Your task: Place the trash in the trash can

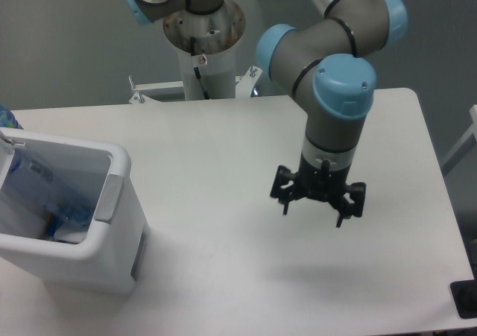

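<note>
- Gripper (313, 212) right of frame centre, pointing down over the bare table (216, 157), fingers spread apart, nothing between them.
- Arm (335, 83) bent above it, blue-capped joints, reaching in from the top of the frame; base post (203, 49) at top centre behind the table's far edge.
- Bin (112, 224) at lower left on the table, well apart from the gripper, grey panel at its near right corner.
- Inside the bin, at the bottom: bottle (74, 215), bluish and clear, with a pale shape just below it, maybe the carton (68, 235); too blurred to be sure.
- Dark object (466, 299) at lower right corner, cut off by the frame.
</note>
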Controlling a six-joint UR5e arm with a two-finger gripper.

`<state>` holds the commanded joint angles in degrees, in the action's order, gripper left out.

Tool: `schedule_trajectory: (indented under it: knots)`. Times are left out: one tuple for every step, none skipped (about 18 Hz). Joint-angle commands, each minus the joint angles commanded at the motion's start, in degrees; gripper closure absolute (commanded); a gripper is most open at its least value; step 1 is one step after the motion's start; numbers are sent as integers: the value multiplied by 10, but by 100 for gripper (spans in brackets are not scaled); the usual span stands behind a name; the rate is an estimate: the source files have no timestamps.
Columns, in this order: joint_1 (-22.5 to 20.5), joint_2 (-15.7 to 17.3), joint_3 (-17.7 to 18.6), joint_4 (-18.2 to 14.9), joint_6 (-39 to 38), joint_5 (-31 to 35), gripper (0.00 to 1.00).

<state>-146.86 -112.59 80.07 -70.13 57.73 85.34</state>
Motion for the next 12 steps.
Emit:
schedule_trajectory:
  knots:
    - [0,-3,-3,-6,10,16,0]
    - [2,-7,-11,-11,19,38,0]
    - [3,-10,-16,-21,33,53,0]
    - [3,-13,-19,-31,54,57,0]
    - [4,-13,-23,-33,74,58,0]
    - [4,-13,-23,-33,84,58,0]
    - [4,-12,-23,-34,88,58,0]
    - [4,-11,-22,-34,88,58,0]
    - [4,-11,-21,-34,88,58,0]
    - [4,-11,-20,-34,89,58,0]
    - [4,-10,-18,-33,88,58,0]
    - [4,-10,-17,-33,88,58,0]
